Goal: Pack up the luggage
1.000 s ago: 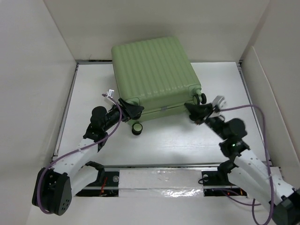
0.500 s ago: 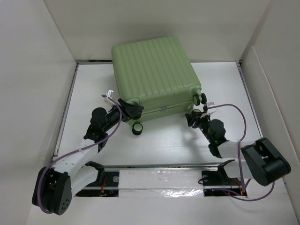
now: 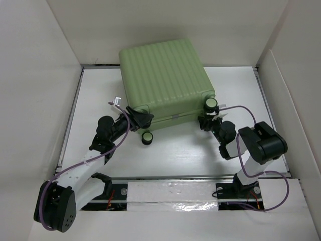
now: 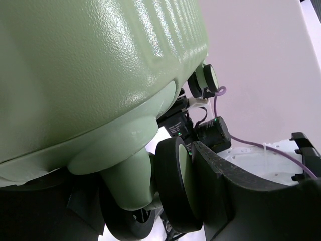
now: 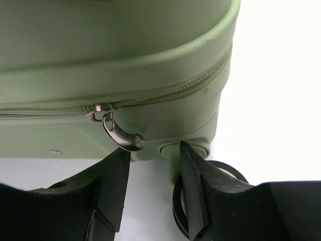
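The luggage (image 3: 163,75), a pale green ribbed suitcase, lies shut and flat at the back of the table. My left gripper (image 3: 139,119) is at its near left corner. In the left wrist view that gripper (image 4: 145,193) is shut on a black-and-green wheel (image 4: 173,186), one finger (image 4: 235,196) flat against the wheel's face. My right gripper (image 3: 207,122) is at the near right corner, below another wheel (image 3: 211,104). In the right wrist view it (image 5: 153,160) stands open under the zip seam. The metal zip pull (image 5: 118,135) hangs just above its left finger, and white table and part of a wheel and its green mount show in the gap.
White walls (image 3: 40,75) close in the table on the left, back and right. A taped rail (image 3: 170,191) runs along the near edge between the arm bases. Purple cables (image 3: 241,108) loop off both wrists. One more wheel (image 3: 147,138) pokes out under the near edge.
The right arm has folded in close to the suitcase's near right corner, and its gripper has opened. The near right wheel has turned its green face up. The left arm has held still.
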Tool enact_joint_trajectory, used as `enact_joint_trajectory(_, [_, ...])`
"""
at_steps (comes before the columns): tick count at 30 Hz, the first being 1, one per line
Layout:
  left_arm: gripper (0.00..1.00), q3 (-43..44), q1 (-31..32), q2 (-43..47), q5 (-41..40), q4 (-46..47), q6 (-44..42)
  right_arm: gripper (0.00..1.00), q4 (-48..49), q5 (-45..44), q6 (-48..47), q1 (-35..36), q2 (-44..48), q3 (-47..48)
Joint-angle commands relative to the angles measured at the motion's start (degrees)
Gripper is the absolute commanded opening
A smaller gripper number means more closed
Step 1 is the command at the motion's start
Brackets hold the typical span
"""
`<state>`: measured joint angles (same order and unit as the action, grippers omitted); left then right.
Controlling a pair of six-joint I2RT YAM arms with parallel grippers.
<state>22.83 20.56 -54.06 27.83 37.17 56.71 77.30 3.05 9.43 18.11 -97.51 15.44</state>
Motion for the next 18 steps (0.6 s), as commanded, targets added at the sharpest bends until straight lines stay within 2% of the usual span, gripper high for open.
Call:
enact_joint_trajectory(1, [0.00, 2.7, 1.4, 6.3, 6.0, 15.3, -4.4, 0.49, 26.4, 3.1, -0.5, 0.0, -0.6, 1.2])
enact_joint_trajectory(11, [0.00, 2.5, 1.4, 6.3, 5.0, 13.3, -5.9, 0.51, 24.2, 5.7, -2.1, 0.5, 6.6, 0.0])
enact_joint_trajectory(18, [0.00, 2.5, 1.4, 6.1, 5.0, 13.0, -6.3, 0.48, 19.4, 4.1, -5.0, 1.6, 12.1, -0.4])
